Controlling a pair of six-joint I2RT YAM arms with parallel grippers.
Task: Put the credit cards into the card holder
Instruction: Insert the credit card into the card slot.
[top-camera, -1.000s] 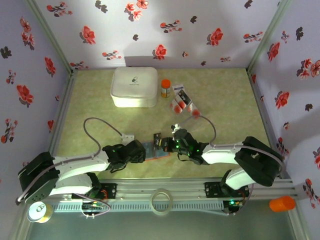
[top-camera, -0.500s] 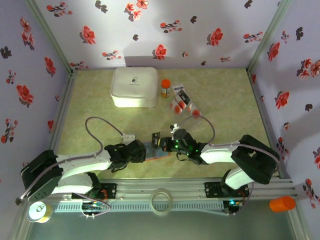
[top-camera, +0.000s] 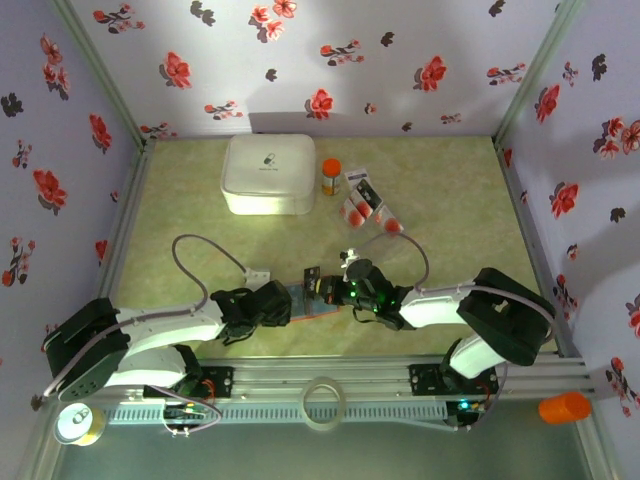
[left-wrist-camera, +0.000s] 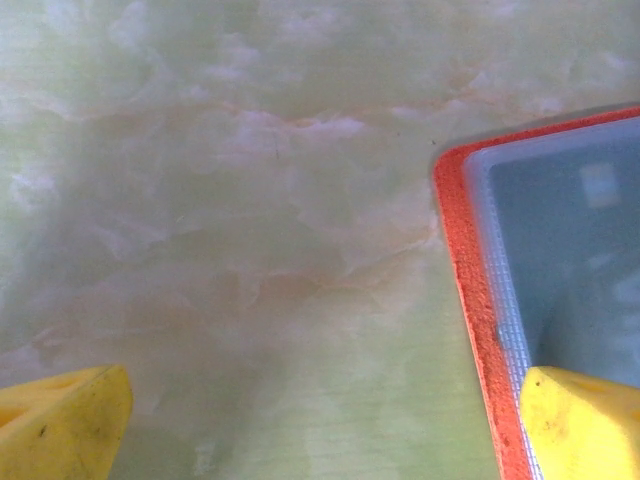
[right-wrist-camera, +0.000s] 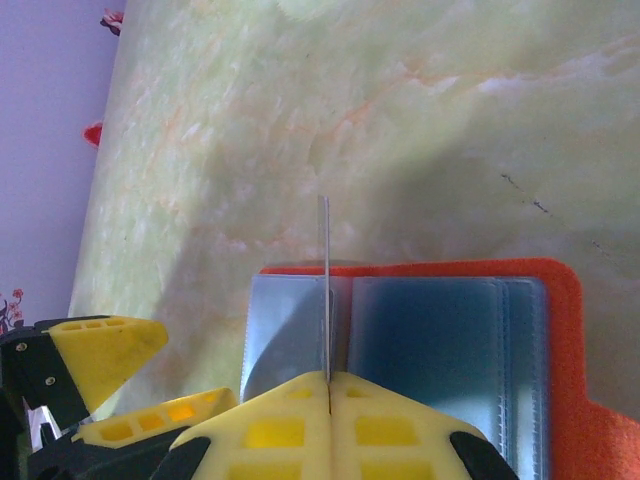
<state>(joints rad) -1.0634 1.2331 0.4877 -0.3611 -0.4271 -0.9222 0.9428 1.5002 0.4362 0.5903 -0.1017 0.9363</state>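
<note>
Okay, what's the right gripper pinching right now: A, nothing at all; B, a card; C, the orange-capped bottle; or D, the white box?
B: in the right wrist view the right gripper is shut on a thin card, seen edge-on over the open card holder.

Soft, even overhead light, faint shadows, left wrist view blurred

Table (top-camera: 450, 200): pale green marbled top.
Far side: white box (top-camera: 267, 174), rounded.
Just beside it: bottle (top-camera: 331, 177), orange cap, upright.
Right of the bottle: credit cards (top-camera: 362, 200), clustered (some dark, some red-blotched).
Near edge: card holder (right-wrist-camera: 450, 340), lying open.
</note>
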